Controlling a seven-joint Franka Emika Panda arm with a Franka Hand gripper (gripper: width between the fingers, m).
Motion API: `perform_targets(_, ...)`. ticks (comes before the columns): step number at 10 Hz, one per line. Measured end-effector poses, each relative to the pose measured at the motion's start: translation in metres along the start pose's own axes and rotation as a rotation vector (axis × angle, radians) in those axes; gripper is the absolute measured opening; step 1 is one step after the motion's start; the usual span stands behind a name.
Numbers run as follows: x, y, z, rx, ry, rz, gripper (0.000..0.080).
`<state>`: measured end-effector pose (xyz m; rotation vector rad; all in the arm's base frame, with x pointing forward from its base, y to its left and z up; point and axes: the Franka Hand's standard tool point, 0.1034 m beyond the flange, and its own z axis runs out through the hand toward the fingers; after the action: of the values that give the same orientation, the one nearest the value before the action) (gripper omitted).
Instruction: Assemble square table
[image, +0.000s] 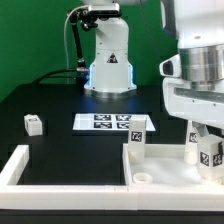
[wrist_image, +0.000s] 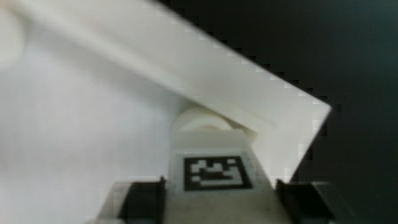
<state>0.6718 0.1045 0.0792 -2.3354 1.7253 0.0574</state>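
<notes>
The square table's white slab (image: 165, 170) lies at the exterior view's lower right, with a round corner socket (image: 143, 180) near its front. One tagged white leg (image: 138, 133) stands upright at the slab's left edge. Another tagged leg (image: 209, 153) stands at the slab's right, and my gripper (image: 204, 138) is down over it. In the wrist view this leg (wrist_image: 214, 165) fills the gap between my dark fingers (wrist_image: 146, 200), which press on both its sides, so my gripper (wrist_image: 222, 202) is shut on it. The slab (wrist_image: 89, 100) spreads white behind the leg.
A small tagged leg block (image: 33, 124) lies alone on the black table at the exterior view's left. The marker board (image: 105, 123) lies flat in the middle. Long white border bars (image: 20, 165) run along the front left. The robot base (image: 108, 60) stands at the back.
</notes>
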Motion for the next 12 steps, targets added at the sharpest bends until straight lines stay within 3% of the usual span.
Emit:
perform_targets(1, -0.004, 0.0, 0.002, 0.003, -0.013, 0.128, 0.0294)
perform_targets(3, -0.007, -0.001, 0.003, 0.001, -0.013, 0.124, 0.0294)
perform_targets(4, -0.007, 0.0, 0.003, -0.004, -0.01, 0.048, 0.0409)
perform_targets(5, -0.008, 0.001, 0.001, -0.03, 0.004, -0.154, 0.0409)
perform_targets(6, -0.006, 0.001, 0.0, -0.044, 0.018, -0.377, 0.0574)
perform_targets(7, -0.006, 0.003, 0.001, -0.058, 0.015, -0.505, 0.0635)
perform_targets(10, -0.005, 0.004, 0.001, -0.061, 0.014, -0.662, 0.0647)
perform_targets(12, 0.004, 0.003, 0.0, -0.112, 0.059, -1.078, 0.0649)
